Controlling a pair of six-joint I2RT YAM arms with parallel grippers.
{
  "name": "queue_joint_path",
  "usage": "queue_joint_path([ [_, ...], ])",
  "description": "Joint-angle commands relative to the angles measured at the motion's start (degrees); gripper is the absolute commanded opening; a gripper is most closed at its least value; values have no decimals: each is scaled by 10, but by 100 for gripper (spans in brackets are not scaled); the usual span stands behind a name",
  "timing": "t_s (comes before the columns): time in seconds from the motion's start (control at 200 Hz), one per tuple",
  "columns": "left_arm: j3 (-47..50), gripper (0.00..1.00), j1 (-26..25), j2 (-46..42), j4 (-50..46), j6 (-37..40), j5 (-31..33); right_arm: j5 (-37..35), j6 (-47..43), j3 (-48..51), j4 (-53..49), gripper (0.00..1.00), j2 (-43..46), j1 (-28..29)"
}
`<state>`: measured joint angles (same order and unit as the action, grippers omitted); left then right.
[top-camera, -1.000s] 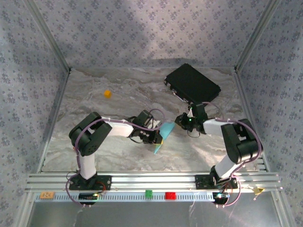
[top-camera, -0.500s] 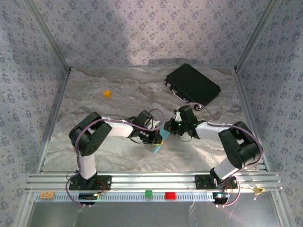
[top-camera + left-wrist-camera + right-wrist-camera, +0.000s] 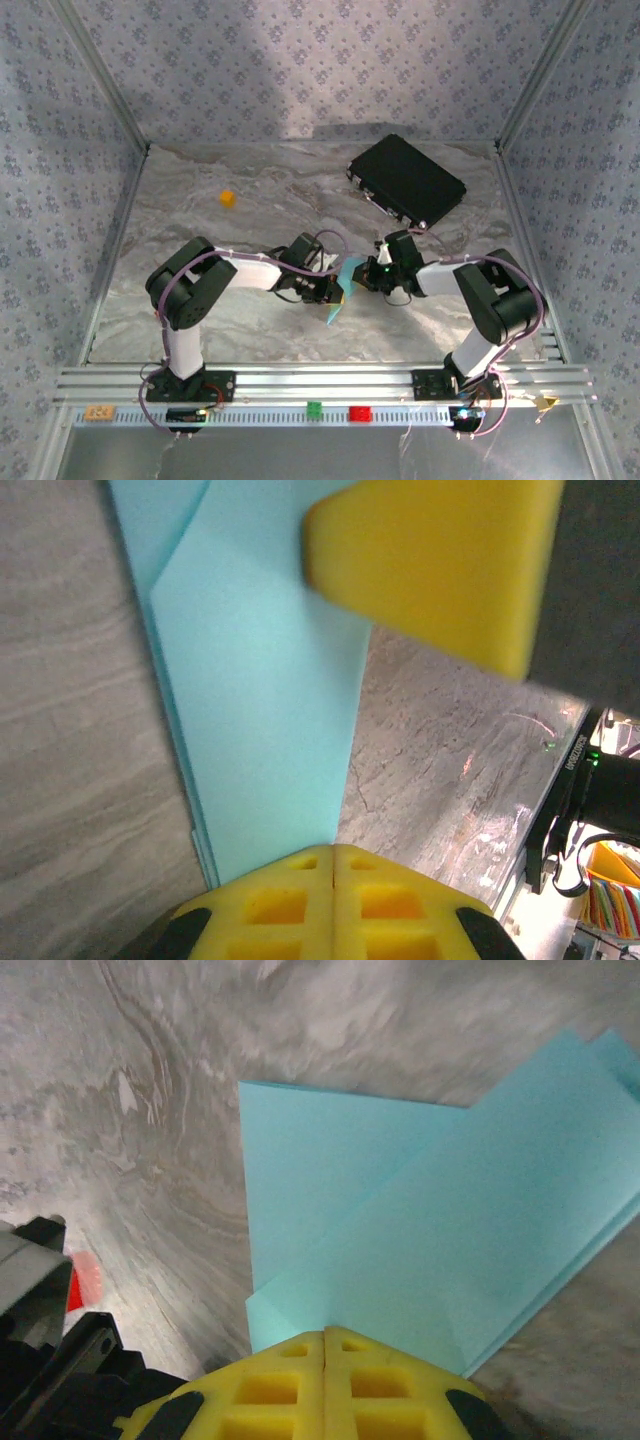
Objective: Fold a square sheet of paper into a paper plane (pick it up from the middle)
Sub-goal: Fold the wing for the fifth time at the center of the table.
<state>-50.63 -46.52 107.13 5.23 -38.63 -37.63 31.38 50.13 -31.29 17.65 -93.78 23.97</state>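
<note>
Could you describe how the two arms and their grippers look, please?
Both the left arm and the right arm have black rounded joints with white links between them. Thin lilac cables loop along each. The gripper fingers are bright yellow blocks with square recesses. A small green light glows near the right wrist.

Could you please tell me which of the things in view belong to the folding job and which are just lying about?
In the job: partly folded light-blue paper; left gripper and right gripper, both shut on it.
Lying about: black case; orange cube; green block and red block on the front rail.
</note>
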Motion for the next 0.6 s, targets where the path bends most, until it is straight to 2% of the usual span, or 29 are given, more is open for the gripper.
queue_joint_path([
  [0.0, 18, 0, -1, 16, -59, 0, 12, -59, -6, 7, -10, 6, -21, -44],
  [0.15, 19, 0, -1, 17, -59, 2, 12, -57, -7, -8, -13, 6, -33, -82],
  [0.375, 20, 0, -1, 16, -59, 1, 12, -67, -19, -38, -44, 7, -37, -104],
  [0.595, 19, 0, 0, 15, -60, 2, 12, -102, -48, -93, -166, 7, 6, -118],
])
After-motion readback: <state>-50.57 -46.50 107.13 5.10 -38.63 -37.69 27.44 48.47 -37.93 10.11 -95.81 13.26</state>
